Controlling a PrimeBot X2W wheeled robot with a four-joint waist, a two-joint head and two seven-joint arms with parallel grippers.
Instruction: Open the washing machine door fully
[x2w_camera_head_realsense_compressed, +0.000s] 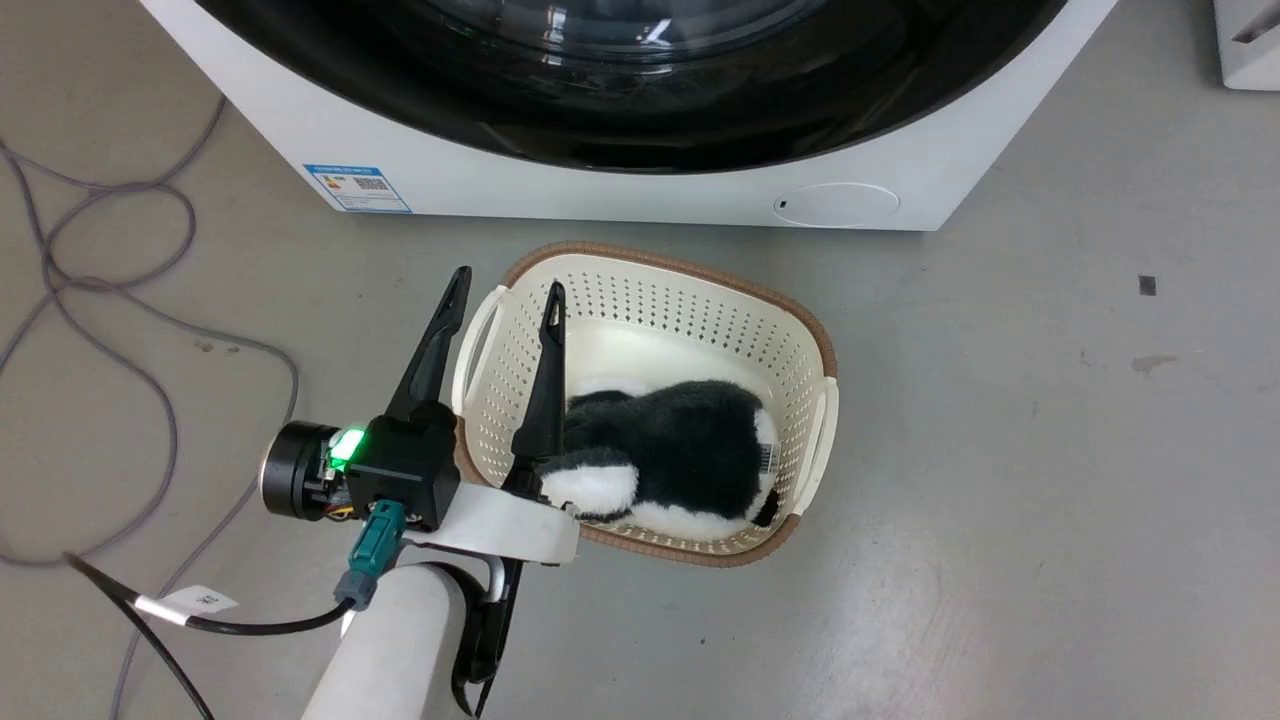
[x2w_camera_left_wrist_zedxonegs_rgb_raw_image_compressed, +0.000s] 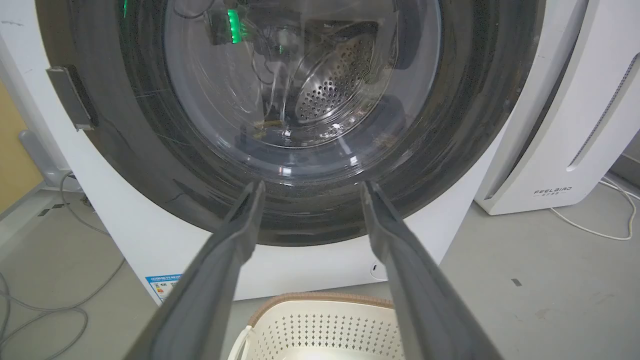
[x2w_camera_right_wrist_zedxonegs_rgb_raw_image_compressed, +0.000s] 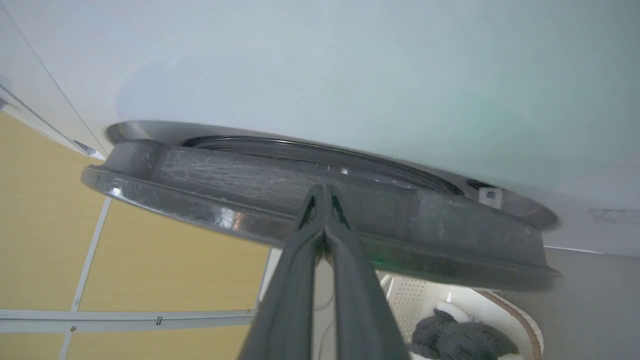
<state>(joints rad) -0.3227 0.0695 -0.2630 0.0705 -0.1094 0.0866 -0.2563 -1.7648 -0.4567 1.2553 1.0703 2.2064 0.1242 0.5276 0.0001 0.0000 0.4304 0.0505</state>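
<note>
From the head, I am holding my left gripper (x2w_camera_head_realsense_compressed: 508, 278) spread wide above a cream perforated plastic basket (x2w_camera_head_realsense_compressed: 700, 270), in front of the big white box-shaped washing machine (x2w_camera_head_realsense_compressed: 600, 195). From the left wrist, the fingers are pointing at its large round glossy black door (x2w_camera_left_wrist_zedxonegs_rgb_raw_image_compressed: 450, 150). From the right wrist, my right gripper (x2w_camera_right_wrist_zedxonegs_rgb_raw_image_compressed: 325, 187) is pressing its fingers together, with the tips touching the door's rim.

The washing machine door (x2w_camera_left_wrist_zedxonegs_rgb_raw_image_compressed: 140, 150) is glossy black plastic around a smooth, clear glass bowl, and its grey edge is scuffed with fine scratches. The washing machine (x2w_camera_head_realsense_compressed: 620, 195) has a smooth white body. Its drum (x2w_camera_left_wrist_zedxonegs_rgb_raw_image_compressed: 335, 85) is shiny perforated steel. The laundry basket (x2w_camera_head_realsense_compressed: 690, 320) is cream perforated plastic, the plush toy (x2w_camera_head_realsense_compressed: 680, 440) is fluffy, and the floor (x2w_camera_head_realsense_compressed: 1000, 450) is matt grey.
</note>
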